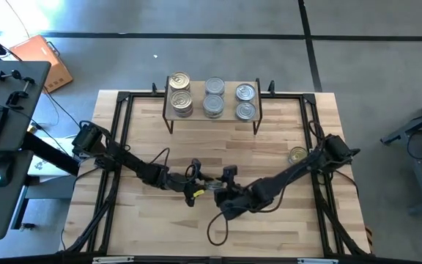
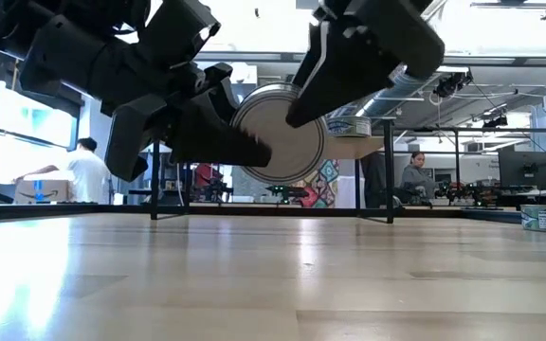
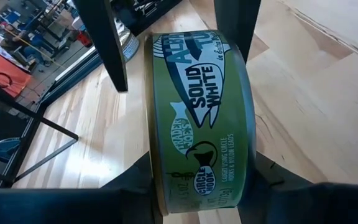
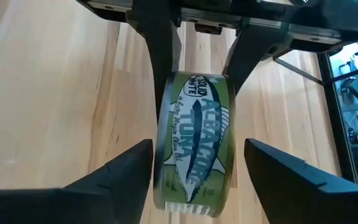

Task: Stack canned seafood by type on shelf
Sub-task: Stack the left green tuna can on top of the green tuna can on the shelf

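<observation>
A green-labelled tuna can (image 3: 201, 112) hangs on edge above the middle of the table (image 1: 160, 242), with my left gripper (image 3: 201, 186) shut on it. My right gripper (image 4: 197, 168) faces it from the other side. It is open, its fingers (image 4: 120, 171) standing wide on either side of the can without touching it. At the table's far edge the shelf (image 1: 229, 103) holds three stacks of cans (image 1: 179, 94), (image 1: 214, 97), (image 1: 245, 101). One more can (image 1: 297, 155) lies flat on the table near the right arm. My left gripper pinches the can by its two flat ends, one finger (image 2: 240, 142) across the silvery end (image 2: 287, 128) that faces the table's near edge. The fingers come from the table's left, slanting a little downward. The can stands on edge, lifted clear of the table.
Black frame rails (image 1: 119, 147) run along the table's left and right sides. A cable (image 1: 215, 227) loops on the wood near the front. People and desks show in the room beyond the far edge. Bare wood lies between the arms and the shelf.
</observation>
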Tool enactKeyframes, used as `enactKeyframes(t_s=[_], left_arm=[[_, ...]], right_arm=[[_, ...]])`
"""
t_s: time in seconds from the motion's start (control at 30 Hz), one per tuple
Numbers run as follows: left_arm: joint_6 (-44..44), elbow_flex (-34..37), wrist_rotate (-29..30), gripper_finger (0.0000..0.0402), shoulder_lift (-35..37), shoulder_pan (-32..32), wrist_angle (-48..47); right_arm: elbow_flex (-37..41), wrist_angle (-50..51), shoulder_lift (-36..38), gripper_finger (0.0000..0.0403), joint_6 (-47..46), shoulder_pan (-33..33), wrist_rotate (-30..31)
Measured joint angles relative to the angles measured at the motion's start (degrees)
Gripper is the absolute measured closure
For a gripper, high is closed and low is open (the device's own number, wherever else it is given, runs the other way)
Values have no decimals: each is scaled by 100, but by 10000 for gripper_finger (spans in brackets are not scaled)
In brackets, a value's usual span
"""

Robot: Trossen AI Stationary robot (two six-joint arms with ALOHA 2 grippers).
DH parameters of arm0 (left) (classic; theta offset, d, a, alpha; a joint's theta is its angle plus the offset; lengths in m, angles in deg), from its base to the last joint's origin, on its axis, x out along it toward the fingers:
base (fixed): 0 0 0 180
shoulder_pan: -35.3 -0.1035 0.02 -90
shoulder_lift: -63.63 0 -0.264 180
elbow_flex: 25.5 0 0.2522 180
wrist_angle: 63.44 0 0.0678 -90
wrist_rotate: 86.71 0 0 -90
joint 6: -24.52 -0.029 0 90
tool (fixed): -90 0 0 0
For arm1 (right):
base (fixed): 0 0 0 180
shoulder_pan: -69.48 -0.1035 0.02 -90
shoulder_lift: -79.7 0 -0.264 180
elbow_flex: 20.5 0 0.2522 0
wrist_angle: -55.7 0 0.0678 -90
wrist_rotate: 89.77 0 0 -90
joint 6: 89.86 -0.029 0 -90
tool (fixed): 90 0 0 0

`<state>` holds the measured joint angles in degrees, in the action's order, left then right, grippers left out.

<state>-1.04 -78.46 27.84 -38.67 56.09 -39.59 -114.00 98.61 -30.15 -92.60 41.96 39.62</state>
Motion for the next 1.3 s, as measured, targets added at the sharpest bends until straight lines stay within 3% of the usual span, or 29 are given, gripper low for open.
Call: enactKeyframes(t_s=[0.13, 0.3, 0.33, 0.5, 0.63, 0.87, 0.93, 1.03, 1.3], left_arm=[[31, -22, 21, 285, 0, 0, -5], [107, -83, 93, 285, 0, -11, -12], [131, -83, 105, 279, 0, -11, -25], [167, -101, 594, 173, 76, -6, -522], [582, -100, 917, 112, 253, -15, -1447], [1931, -94, 952, 102, 339, 93, -2243], [2155, -94, 940, 102, 339, 167, -2238], [2274, -94, 936, 102, 338, 265, -2110], [2191, -96, 966, 102, 337, 299, -2015]], right_arm=[[8, -115, 0, 190, 0, 74, -63], [8, -164, 4, 281, -130, 95, -246], [8, -167, 7, 279, -188, 99, -293], [20, 362, 108, 279, -492, 3, -235], [-105, 1176, 471, 279, -914, -217, 357], [-563, 2636, 1235, 279, -849, -239, 2307], [-650, 3000, 1447, 279, -598, 33, 2676], [-680, 3093, 1707, 279, 140, 745, 2694], [-678, 2389, 1882, 279, 2681, 3437, 945]])
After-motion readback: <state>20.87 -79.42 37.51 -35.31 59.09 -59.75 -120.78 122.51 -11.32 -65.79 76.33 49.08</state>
